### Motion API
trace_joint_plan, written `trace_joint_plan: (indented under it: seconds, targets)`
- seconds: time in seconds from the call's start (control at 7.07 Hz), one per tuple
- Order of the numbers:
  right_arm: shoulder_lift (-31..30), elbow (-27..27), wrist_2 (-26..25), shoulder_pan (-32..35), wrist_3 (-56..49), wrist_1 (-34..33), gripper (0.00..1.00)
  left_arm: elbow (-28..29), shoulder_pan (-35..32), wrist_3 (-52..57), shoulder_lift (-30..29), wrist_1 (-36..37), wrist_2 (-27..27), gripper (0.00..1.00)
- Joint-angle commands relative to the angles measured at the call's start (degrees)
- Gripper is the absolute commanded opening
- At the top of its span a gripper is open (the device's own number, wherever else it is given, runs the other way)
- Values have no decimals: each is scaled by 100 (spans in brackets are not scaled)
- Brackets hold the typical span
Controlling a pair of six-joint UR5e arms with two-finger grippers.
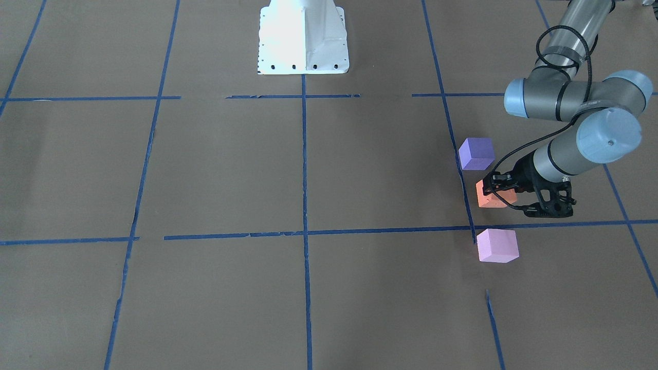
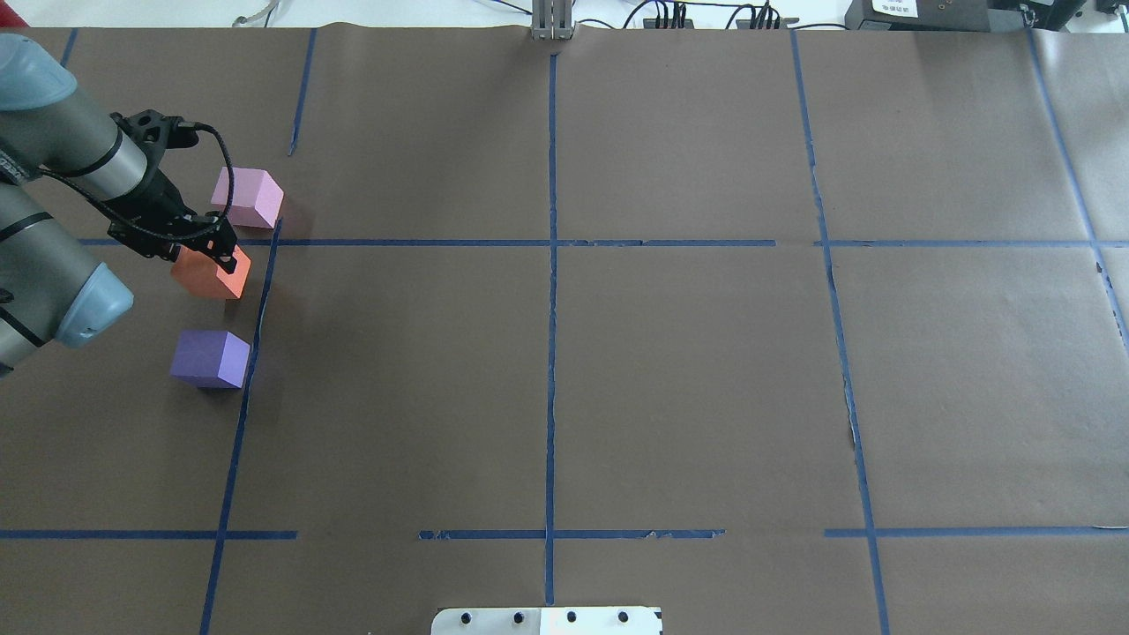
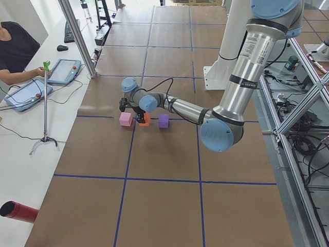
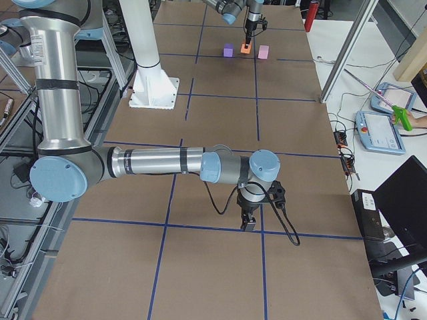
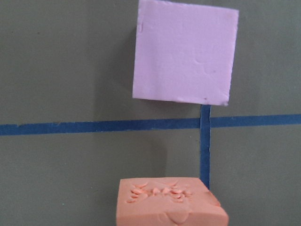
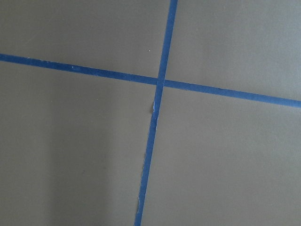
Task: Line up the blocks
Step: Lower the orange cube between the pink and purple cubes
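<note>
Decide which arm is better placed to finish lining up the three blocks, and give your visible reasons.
Left. Its claw is at the orange block, between the pink block and the purple block; the right claw hangs far away from all three.

Orange block (image 2: 212, 278), purple block (image 2: 210, 357), pink block (image 2: 247, 196), perhaps lilac; brown table (image 2: 688, 379), blue tape (image 2: 551, 353).

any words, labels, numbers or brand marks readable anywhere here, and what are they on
None can be read.
Too small to read: the white label on the black box, top right of the overhead view.
Blurred: the teach pendant screens on the side desk.
No markings at all: the orange block, the purple block, the pink block.
</note>
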Motion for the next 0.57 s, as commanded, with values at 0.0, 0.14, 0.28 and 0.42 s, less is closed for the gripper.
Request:
trace_joint_plan:
  seconds: [0.0,0.14,0.28,0.42]
  targets:
    - [0,-1,0,0,0,0,100,71,30,1,8,-90,0,2]
    - [0,-1,0,0,0,0,100,167,30,1,8,-204,0,2]
    - [0,-1,0,0,0,0,100,194,56,1,8,-266,0,2]
    - [0,-1,0,0,0,0,100,186,56,-8,0,-267,0,2]
